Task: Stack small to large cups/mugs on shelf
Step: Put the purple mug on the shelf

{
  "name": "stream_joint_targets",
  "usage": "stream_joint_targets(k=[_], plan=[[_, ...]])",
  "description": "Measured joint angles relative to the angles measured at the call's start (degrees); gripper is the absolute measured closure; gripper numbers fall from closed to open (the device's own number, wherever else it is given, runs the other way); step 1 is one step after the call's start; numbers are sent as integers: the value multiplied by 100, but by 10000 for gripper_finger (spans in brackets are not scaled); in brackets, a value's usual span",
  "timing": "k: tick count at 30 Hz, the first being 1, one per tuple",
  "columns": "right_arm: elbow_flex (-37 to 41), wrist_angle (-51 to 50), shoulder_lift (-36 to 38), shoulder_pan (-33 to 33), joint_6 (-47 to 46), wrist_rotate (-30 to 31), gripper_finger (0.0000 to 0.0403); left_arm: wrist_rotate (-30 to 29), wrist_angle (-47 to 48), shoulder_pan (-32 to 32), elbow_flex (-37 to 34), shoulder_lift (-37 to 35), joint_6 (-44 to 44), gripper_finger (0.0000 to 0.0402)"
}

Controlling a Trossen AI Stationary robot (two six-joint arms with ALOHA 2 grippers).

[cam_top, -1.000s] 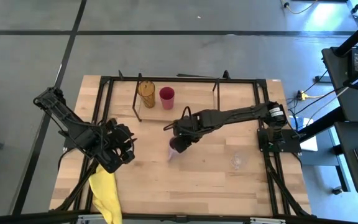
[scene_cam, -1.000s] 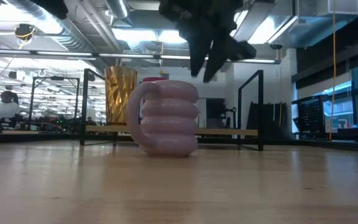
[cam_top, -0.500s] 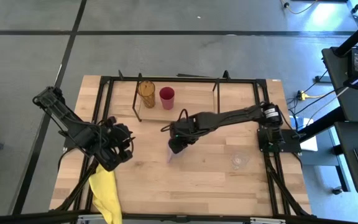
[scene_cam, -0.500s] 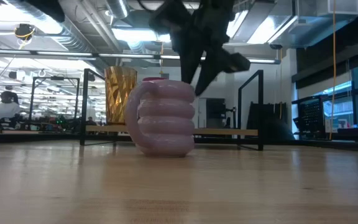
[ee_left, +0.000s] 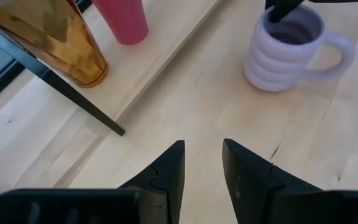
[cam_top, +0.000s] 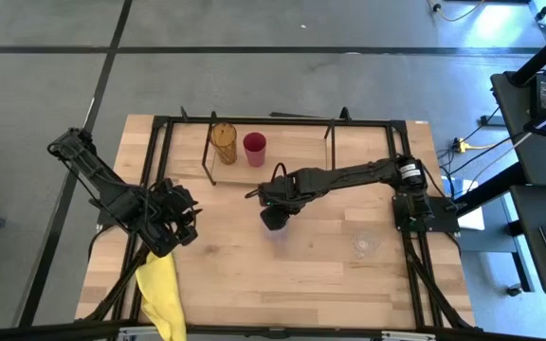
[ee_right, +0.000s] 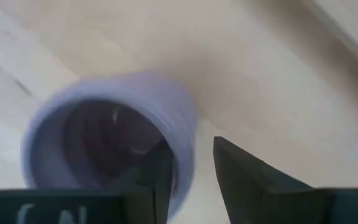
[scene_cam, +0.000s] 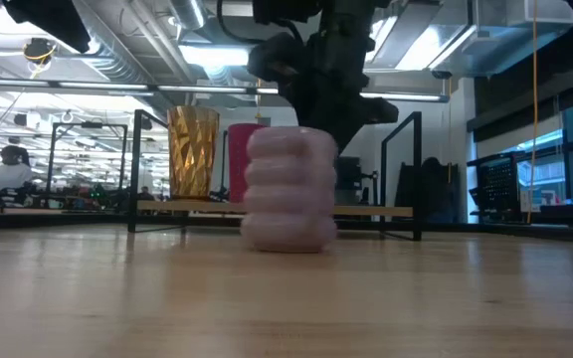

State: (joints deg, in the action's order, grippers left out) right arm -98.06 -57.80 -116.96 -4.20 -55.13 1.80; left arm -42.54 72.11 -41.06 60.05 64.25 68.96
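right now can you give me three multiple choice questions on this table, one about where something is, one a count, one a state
1. Where is the tiny clear glass?
A. on the shelf
B. on the table near the right arm's base
C. on the yellow cloth

2. How many cups stand on the shelf?
A. two
B. three
C. four

3. How does the right pincer stand at the purple mug?
A. far from it, over the shelf
B. one finger inside the mug, one outside its wall
C. closed around the handle

Answers:
1 B: the high view shows it alone on the tabletop there.
2 A: only the amber tumbler and the red cup are there.
3 B: the right wrist view shows the wall between its fingers.
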Motion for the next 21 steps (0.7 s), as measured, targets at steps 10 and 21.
stream_joint_targets(k=[10, 21], plan=[[12, -48, 1, 29, 344, 41, 351, -42, -126, 5, 0, 2, 9, 300], [13, -125, 19, 23, 734, 132, 355, -216, -125, 5, 0, 2, 148, 300]])
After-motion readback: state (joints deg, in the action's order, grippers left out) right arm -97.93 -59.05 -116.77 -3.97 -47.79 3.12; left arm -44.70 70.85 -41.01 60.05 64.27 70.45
